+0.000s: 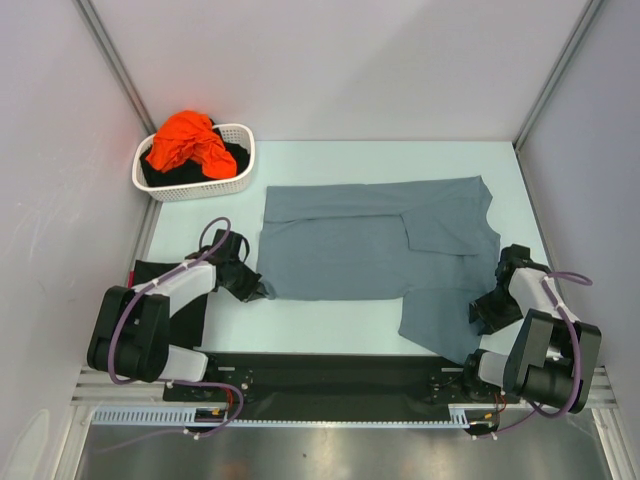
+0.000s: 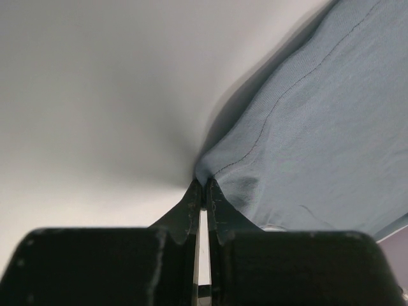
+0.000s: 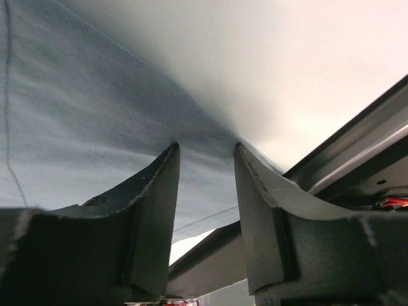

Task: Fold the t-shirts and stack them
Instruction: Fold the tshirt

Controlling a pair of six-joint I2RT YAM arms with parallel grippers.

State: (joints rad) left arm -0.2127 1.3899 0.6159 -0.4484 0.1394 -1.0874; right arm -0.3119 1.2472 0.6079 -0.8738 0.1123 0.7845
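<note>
Grey-blue t-shirt (image 1: 375,245): lies spread across the middle of the pale table (image 1: 330,335), partly folded, with one flap hanging down toward 5 o'clock.
Left gripper (image 1: 262,290): at the shirt's 8 o'clock corner. In the left wrist view its jaws are pressed together, with the hemmed corner of the cloth pinched at the tips (image 2: 204,185).
Right gripper (image 1: 487,305): at the shirt's 4 o'clock edge, beside the hanging flap. In the right wrist view its fingers (image 3: 159,191) stand moderately apart, their tips against the grey-blue cloth and nothing clamped between them.
White slotted basket (image 1: 195,190): at 10 o'clock on the table, close beside the spread shirt.
Orange t-shirt (image 1: 188,143): crumpled on top inside the basket.
Black cloth (image 1: 235,155): in the basket under and beside the orange shirt; which garment it is cannot be told.
Black folded cloth (image 1: 150,272): flat on the table at 8 o'clock, partly under the left arm.
</note>
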